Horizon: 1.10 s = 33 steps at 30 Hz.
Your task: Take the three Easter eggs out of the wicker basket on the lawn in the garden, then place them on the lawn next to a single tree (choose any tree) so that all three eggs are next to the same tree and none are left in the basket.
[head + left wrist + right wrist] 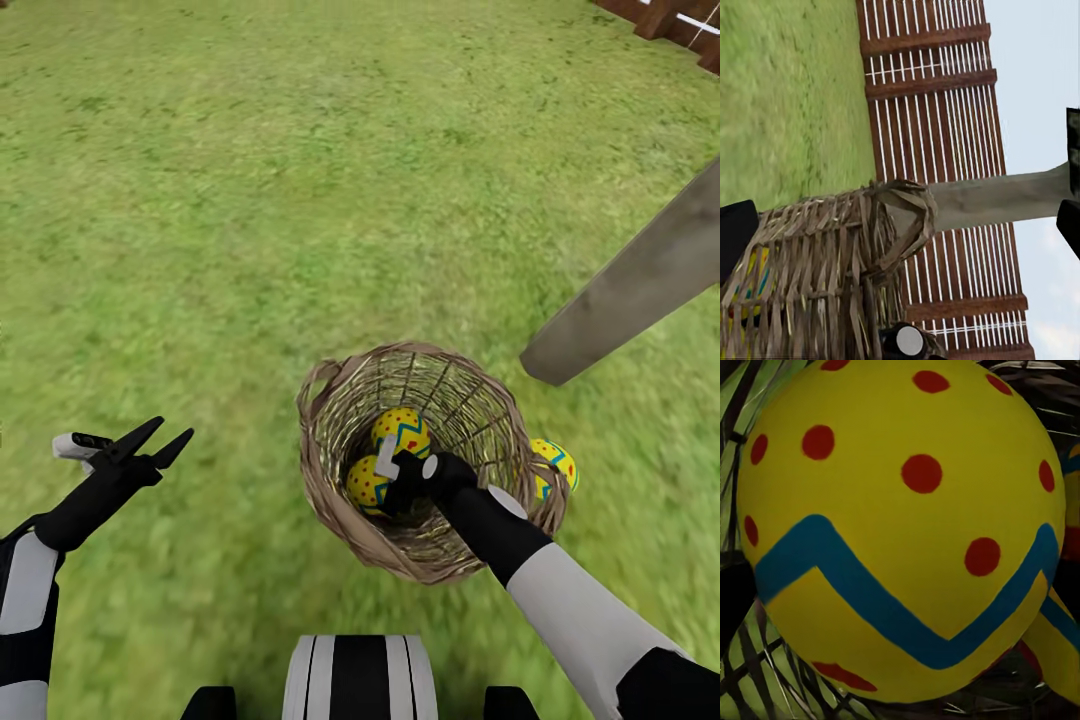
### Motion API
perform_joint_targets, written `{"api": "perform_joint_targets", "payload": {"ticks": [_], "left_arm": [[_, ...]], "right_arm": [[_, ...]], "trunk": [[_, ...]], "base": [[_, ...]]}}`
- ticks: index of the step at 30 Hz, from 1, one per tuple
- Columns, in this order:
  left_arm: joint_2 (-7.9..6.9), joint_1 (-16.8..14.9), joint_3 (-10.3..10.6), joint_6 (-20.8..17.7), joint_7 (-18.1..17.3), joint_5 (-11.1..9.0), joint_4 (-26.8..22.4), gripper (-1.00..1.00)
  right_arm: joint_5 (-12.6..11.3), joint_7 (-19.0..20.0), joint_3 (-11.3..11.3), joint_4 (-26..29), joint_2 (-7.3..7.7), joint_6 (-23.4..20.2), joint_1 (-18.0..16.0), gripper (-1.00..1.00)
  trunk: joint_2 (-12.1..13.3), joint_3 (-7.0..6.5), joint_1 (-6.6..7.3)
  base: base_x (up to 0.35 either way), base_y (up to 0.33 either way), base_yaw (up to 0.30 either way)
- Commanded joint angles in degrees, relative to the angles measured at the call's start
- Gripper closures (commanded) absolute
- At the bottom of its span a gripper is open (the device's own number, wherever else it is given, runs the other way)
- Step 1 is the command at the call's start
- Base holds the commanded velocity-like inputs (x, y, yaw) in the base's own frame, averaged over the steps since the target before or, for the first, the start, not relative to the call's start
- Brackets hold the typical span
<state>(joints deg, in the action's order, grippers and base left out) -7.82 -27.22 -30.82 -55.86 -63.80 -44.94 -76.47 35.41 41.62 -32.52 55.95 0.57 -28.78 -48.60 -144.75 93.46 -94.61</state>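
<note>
The wicker basket [330, 470] stands on the lawn [250, 200] in front of me, with two Easter eggs inside: one toward the far side [404, 428] and one nearer me [364, 484]. My right gripper [396, 482] reaches down into the basket and stands open around the nearer egg [900, 510], a finger [733, 596] on each side of it. A third egg [556, 464] lies on the grass just right of the basket, below the leaning grey-brown tree trunk [640, 280]. Over bare grass left of the basket, my left gripper [172, 432] is open and holds nothing.
The brown slatted fence [665, 18] runs past the far right corner and stands behind the basket [832, 262] and trunk [997, 196] in the left wrist view. Open grass stretches ahead and to the left. My base [360, 675] is close behind the basket.
</note>
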Motion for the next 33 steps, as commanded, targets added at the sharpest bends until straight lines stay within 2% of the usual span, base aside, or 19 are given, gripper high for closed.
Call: {"api": "perform_joint_targets", "payload": {"ticks": [1,16,33], "left_arm": [[0.0,0.0,0.0,-0.3,-0.1,-0.1,0.0,-1.0],[0.0,0.0,0.0,-0.3,-0.1,-0.1,0.0,-1.0],[0.09,0.0,0.0,-0.3,-0.2,-0.1,0.0,-1.0]], "right_arm": [[0.4,0.4,-0.2,-1.0,0.05,-0.4,0.0,1.0],[0.5,0.4,-0.2,-0.9,-0.05,-0.4,0.0,1.0],[0.9,0.8,-0.7,-0.6,0.13,-0.4,0.0,1.0]], "trunk": [[0.0,0.04,0.0],[0.2,-3.29,0.39],[0.2,-3.51,0.41]], "base": [[0.0,0.0,0.0],[0.0,0.0,0.0],[0.0,0.0,0.0]]}}
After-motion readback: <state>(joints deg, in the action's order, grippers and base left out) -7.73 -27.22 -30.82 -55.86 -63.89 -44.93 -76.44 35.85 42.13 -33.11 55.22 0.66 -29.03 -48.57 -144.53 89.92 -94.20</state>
